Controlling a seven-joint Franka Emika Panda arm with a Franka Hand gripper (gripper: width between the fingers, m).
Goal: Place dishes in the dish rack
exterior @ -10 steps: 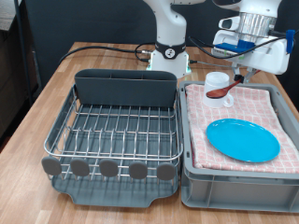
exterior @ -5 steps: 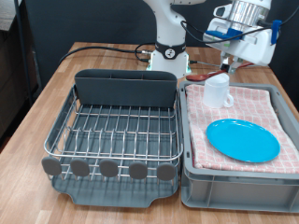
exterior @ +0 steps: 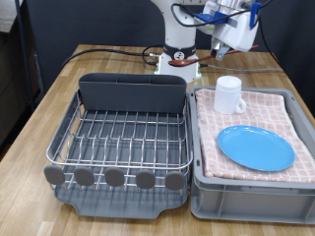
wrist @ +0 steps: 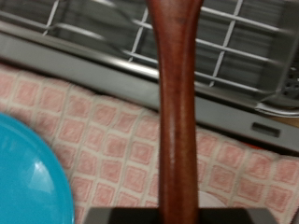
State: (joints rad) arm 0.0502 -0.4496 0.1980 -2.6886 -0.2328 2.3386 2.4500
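My gripper (exterior: 219, 46) is high at the exterior view's top right, shut on the brown wooden spoon (exterior: 186, 62), which hangs slanted above the table behind the dish rack (exterior: 133, 94). In the wrist view the spoon's handle (wrist: 177, 103) runs straight down the middle of the picture. The white mug (exterior: 229, 95) stands upside down and the light-blue plate (exterior: 255, 147) lies flat on the pink checked cloth. The plate's edge (wrist: 26, 177) and the rack's wires (wrist: 234, 47) also show in the wrist view. The silver wire rack holds no dishes.
The grey crate (exterior: 246, 200) lined with pink checked cloth (wrist: 103, 131) sits against the rack on the exterior view's right. The robot base (exterior: 178, 44) and black cables (exterior: 108, 51) lie behind the rack. A dark panel (exterior: 12, 59) stands at the left.
The gripper lifted the spoon out of the crate beside the mug and carried it up and to the exterior view's left, toward the space behind the rack. Mug and plate stayed put.
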